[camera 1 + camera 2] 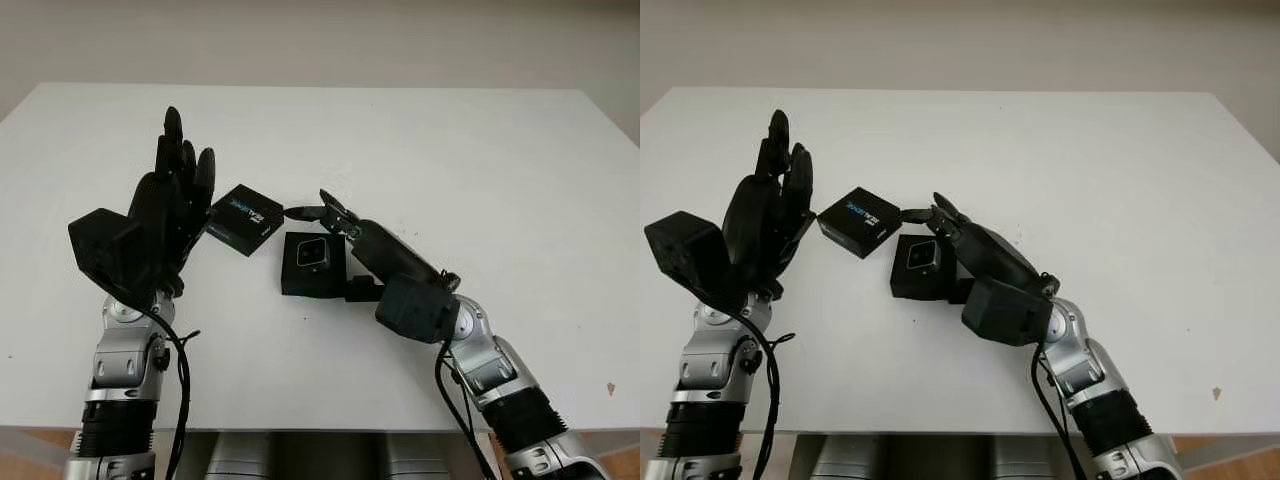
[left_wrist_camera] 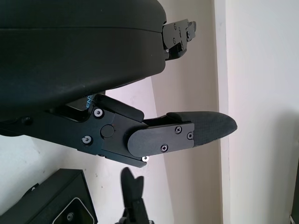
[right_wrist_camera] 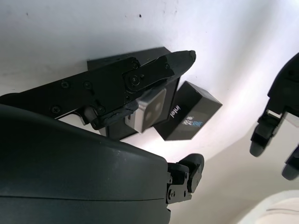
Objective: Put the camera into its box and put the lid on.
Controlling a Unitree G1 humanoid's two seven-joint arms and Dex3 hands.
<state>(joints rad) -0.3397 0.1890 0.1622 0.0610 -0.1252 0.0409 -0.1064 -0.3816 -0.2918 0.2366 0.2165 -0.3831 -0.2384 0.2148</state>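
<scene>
the camera (image 1: 309, 253) sits in its box (image 1: 314, 265). the lid (image 1: 243, 219) lies just beside the open, empty left robot hand (image 1: 172, 205). the right robot hand (image 1: 335, 215) touches the box, holding nothing.

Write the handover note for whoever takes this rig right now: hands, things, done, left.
Left hand: open, raised above the table, beside the lid.
Right hand: open, low at the box's far right edge, holding nothing.
Camera: sits in the open box at table centre.
Lid: lies on the table just left of the box, printed side up.
Done: camera is in.
Left: pick up the lid and close the box.
</scene>
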